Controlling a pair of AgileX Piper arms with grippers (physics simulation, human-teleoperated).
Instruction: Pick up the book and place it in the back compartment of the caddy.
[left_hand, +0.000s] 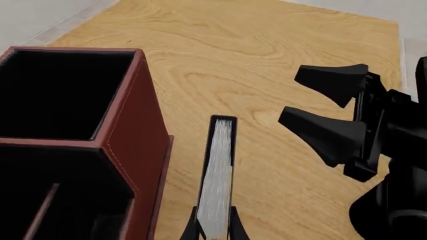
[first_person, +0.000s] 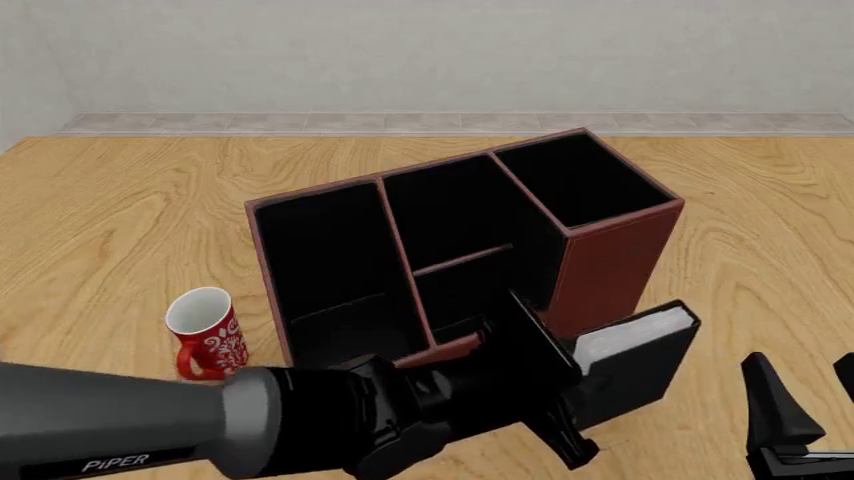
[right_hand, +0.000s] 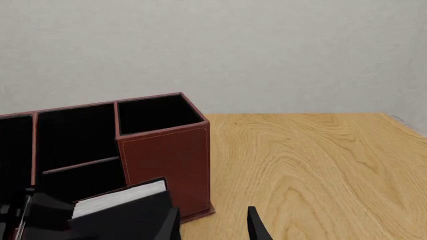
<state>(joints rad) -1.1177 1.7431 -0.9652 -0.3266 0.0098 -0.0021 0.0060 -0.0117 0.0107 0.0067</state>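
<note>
The left gripper (left_hand: 215, 231) has its jaws clamped on the book (first_person: 638, 352), held just beside the caddy (first_person: 607, 262). Lift above its wall before swinging over the back compartment (first_person: 461, 285). The right gripper (left_hand: 327, 112), jaws apart, waits nearby.

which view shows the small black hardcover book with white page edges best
The front view: the black hardcover book shows its cover and white page edges, held by the left gripper beside the reddish-brown caddy. The left wrist view shows only the page edge between the fingertips. The right wrist view shows the white page edge and much of the cover, cropped at the bottom.
</note>
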